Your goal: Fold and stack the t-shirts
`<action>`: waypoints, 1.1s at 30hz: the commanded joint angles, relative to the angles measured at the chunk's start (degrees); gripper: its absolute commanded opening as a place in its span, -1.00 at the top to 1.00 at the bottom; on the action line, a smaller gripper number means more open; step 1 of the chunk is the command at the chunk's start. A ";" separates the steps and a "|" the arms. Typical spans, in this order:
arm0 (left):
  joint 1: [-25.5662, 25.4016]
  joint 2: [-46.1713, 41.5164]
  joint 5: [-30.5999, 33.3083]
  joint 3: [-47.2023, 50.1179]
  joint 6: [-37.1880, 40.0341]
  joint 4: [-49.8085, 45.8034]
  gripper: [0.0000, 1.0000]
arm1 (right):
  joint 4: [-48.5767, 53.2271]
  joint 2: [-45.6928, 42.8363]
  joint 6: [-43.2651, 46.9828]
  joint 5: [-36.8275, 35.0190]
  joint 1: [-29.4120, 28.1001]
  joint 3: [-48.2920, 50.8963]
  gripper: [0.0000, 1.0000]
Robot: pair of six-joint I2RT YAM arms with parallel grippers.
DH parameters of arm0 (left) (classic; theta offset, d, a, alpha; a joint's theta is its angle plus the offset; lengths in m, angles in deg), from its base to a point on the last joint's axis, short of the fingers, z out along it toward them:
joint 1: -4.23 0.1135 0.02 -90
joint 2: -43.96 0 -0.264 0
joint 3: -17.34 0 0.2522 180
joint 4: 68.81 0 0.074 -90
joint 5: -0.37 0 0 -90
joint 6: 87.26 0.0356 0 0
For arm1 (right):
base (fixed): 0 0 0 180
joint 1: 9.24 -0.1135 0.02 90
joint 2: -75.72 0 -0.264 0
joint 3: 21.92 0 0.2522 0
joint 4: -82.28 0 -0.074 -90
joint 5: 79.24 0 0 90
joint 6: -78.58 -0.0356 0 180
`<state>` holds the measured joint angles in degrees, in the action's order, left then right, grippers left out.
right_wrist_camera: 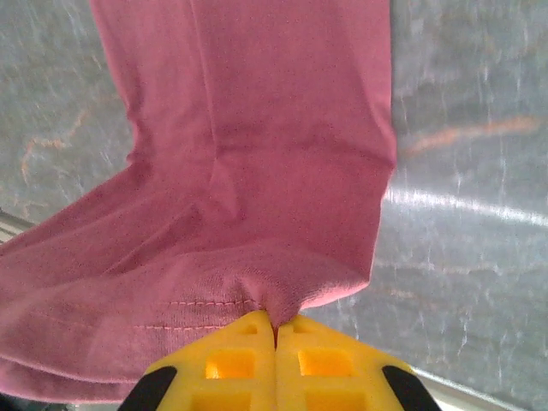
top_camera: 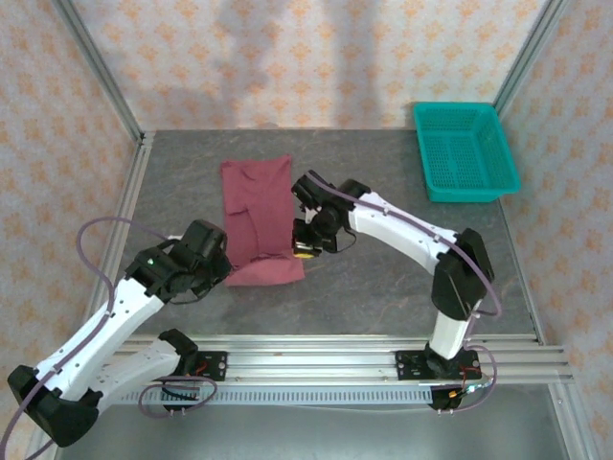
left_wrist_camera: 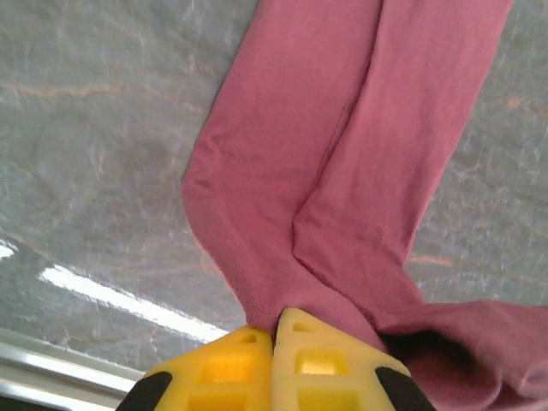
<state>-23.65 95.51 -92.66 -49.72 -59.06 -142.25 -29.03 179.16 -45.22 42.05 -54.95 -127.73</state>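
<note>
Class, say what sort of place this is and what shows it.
Likely a robot test cell: two arms bolted to an aluminium rail, patterned backdrop walls, a maroon t-shirt on a tabletop.

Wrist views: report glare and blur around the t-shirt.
Left wrist: bright glare streak across the table, left of the t-shirt; fabric weave sharp. Right wrist: similar streak on the table right of the t-shirt; no motion blur.
</note>
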 commanded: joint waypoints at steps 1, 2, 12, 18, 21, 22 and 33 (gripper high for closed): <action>4.44 1.62 -2.27 -3.61 7.92 0.76 0.99 | 5.89 3.24 4.76 -2.05 1.64 -6.69 1.00; 5.85 2.41 -3.00 -4.21 8.99 1.07 0.99 | 6.52 4.43 5.18 -2.28 2.13 -8.40 1.00; 12.76 9.74 -5.95 -6.67 15.40 5.04 0.99 | 11.59 14.69 8.99 -3.73 4.84 -21.84 1.00; 16.04 14.49 -8.11 -8.21 18.41 7.35 1.00 | 15.37 19.95 10.71 -5.23 5.86 -29.53 1.00; 17.11 16.95 -9.31 -8.95 19.55 8.57 0.99 | 17.47 22.73 11.41 -5.92 6.41 -33.69 1.00; 17.40 17.86 -9.36 -9.33 19.91 8.76 1.00 | 18.17 23.64 11.60 -5.98 6.66 -35.13 1.00; 21.52 25.83 -11.08 -12.31 23.86 11.53 1.00 | 21.13 31.86 12.24 -5.72 8.67 -44.89 1.00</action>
<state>-3.32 119.88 -103.17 -60.34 -37.70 -132.15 -11.04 208.38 -34.06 37.94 -47.15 -169.35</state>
